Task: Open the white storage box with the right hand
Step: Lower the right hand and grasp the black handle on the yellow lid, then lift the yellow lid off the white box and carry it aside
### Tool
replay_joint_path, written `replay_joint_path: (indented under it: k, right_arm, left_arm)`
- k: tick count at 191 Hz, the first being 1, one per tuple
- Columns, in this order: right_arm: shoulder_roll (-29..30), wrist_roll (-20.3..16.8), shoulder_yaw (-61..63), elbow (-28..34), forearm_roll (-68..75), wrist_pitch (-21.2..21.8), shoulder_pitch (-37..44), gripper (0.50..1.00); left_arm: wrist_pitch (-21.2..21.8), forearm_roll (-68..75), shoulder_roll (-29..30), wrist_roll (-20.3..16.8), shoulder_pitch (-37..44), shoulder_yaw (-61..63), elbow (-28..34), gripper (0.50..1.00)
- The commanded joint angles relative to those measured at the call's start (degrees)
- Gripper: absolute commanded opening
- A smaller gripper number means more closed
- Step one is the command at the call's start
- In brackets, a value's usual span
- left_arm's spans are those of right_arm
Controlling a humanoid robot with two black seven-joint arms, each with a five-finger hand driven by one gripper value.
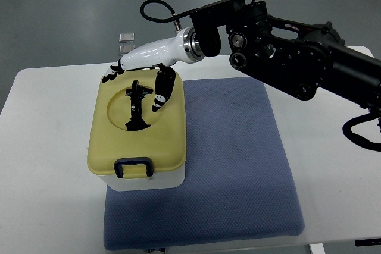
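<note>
White-bodied storage box (138,178), yellow lid shut, sits on our blue mat (238,165); our right robot hand (141,77) hovers over the lid's black handle (137,106), fingers loosely spread, gripping nothing.

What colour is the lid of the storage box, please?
Pale yellow lid, clear in the top view.

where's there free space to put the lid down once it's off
Most room is on the blue mat right of the storage box, bare out to the mat's right and near edges. The white table left of the box is bare too. It is crowded over the lid, where the right hand reaches to the black handle, and behind the box.
</note>
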Motion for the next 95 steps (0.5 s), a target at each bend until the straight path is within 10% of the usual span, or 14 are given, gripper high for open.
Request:
replay_joint_path:
  k: [1, 33, 76, 95]
  right_arm:
    - [0.5, 0.1, 0.1, 0.1, 0.2, 0.0, -0.2, 0.907]
    - [1.0, 0.2, 0.4, 0.2, 0.2, 0.0, -0.4, 0.846]
    - [1.4, 1.4, 0.2, 0.2, 0.0, -1.2, -0.4, 0.509]
    - [1.5, 1.4, 0.2, 0.2, -0.2, -1.4, -0.3, 0.500]
  left_arm:
    - [0.0, 0.0, 0.0, 0.0, 0.0, 0.0, 0.0, 1.000]
    - [0.0, 0.0, 0.0, 0.0, 0.0, 0.0, 0.0, 1.000]
    - [0.0, 0.0, 0.0, 0.0, 0.1, 0.0, 0.0, 1.000]
    - [0.0, 0.0, 0.0, 0.0, 0.0, 0.0, 0.0, 1.000]
